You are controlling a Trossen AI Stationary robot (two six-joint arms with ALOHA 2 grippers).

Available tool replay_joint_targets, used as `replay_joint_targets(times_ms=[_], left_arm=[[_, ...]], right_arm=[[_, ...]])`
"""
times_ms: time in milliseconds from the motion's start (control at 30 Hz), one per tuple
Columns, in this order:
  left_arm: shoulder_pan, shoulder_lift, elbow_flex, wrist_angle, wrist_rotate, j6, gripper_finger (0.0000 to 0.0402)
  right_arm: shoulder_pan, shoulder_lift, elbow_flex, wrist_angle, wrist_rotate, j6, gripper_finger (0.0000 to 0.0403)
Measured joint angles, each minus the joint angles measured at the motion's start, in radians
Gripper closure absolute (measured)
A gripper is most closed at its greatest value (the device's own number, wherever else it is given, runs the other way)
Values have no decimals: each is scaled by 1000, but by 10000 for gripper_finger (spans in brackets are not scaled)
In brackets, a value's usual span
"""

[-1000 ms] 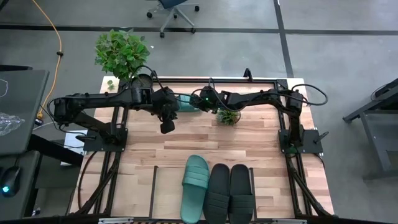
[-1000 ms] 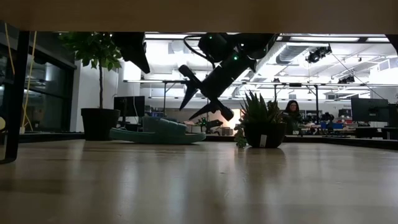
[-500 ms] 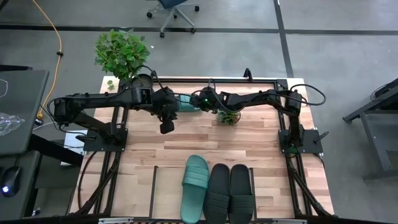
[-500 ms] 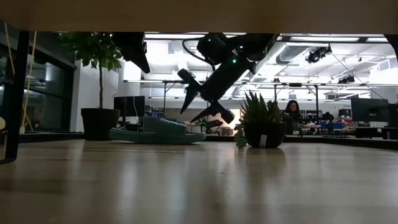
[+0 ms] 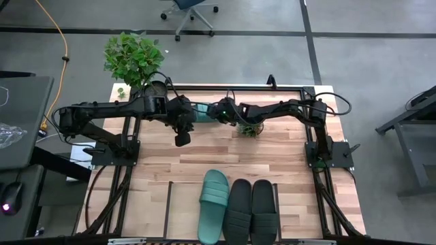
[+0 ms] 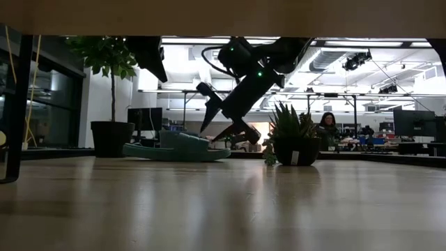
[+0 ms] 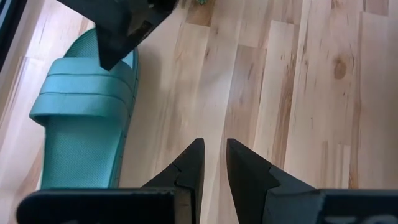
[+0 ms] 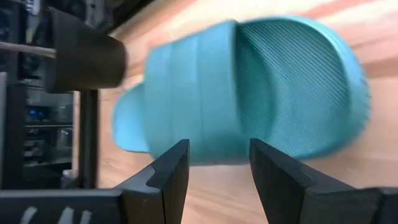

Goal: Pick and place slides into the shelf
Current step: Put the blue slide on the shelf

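A teal slide lies sole-down near the table's far edge, also seen in the low view and both wrist views. My right gripper hangs open just above and to the right of it, its fingers slanting down toward it without touching. My left gripper waits beside the slide's left, above bare wood, fingers a narrow gap apart. Another teal slide and two black slides lie abreast in the shelf at the near edge.
A small potted plant stands right beside my right arm's forearm. A large potted plant stands at the far left corner. Bare wood spans the table's middle. A person sits in the room beyond.
My right gripper has moved toward the table's left and dipped lower, closing in on the teal slide at the far edge, still open. The slide and my left arm have stayed put.
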Motion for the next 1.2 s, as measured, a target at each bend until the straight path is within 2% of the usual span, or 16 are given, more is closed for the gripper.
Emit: replay_joint_targets(times_ms=[400,567,933,1067,1200], left_arm=[[-1,0,0,0,0,1,344],[-1,0,0,-4,0,1,344],[-1,0,0,-21,0,0,344],[-1,0,0,-21,0,0,344],[-1,0,0,-21,0,0,344]], right_arm=[[-7,21,0,0,12,15,245],[-9,42,0,82,11,11,245],[-13,80,0,159,-57,14,247],[-14,80,0,166,-62,14,268],[-14,80,0,167,-72,15,307]])
